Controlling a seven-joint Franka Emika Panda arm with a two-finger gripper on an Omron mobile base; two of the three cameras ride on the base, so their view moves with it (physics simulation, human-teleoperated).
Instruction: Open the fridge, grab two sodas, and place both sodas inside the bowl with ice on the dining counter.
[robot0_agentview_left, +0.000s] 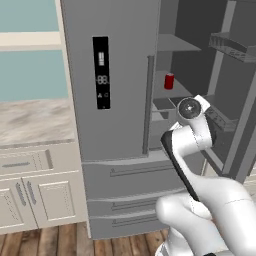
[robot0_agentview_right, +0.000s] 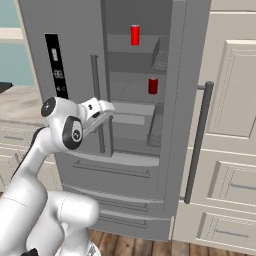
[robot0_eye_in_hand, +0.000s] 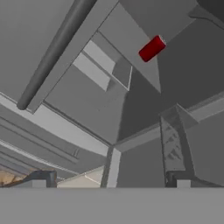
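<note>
The grey fridge (robot0_agentview_left: 120, 125) (robot0_agentview_right: 75, 30) (robot0_eye_in_hand: 65, 100) has its left door closed and its right door (robot0_agentview_right: 187, 100) swung wide open. Two red sodas stand inside: one on the top shelf (robot0_agentview_right: 135, 35), one on the shelf below (robot0_agentview_left: 169, 81) (robot0_agentview_right: 153, 85) (robot0_eye_in_hand: 152, 48). My gripper (robot0_agentview_right: 109, 109) (robot0_eye_in_hand: 109, 179) hangs open and empty in front of the fridge's lower shelves, beside the left door's bar handle (robot0_eye_in_hand: 52, 52). It is below and to the left of the lower soda and well short of it. The bowl and the dining counter are out of view.
The open door carries shelf bins (robot0_agentview_left: 235, 47) and a long bar handle (robot0_agentview_right: 197, 145) on the right. Cream cabinets (robot0_agentview_left: 35, 190) under a marbled worktop (robot0_agentview_left: 35, 122) flank the fridge on the left, tall cream cabinets (robot0_agentview_right: 235, 100) on the right. Fridge drawers (robot0_agentview_left: 135, 200) lie below.
</note>
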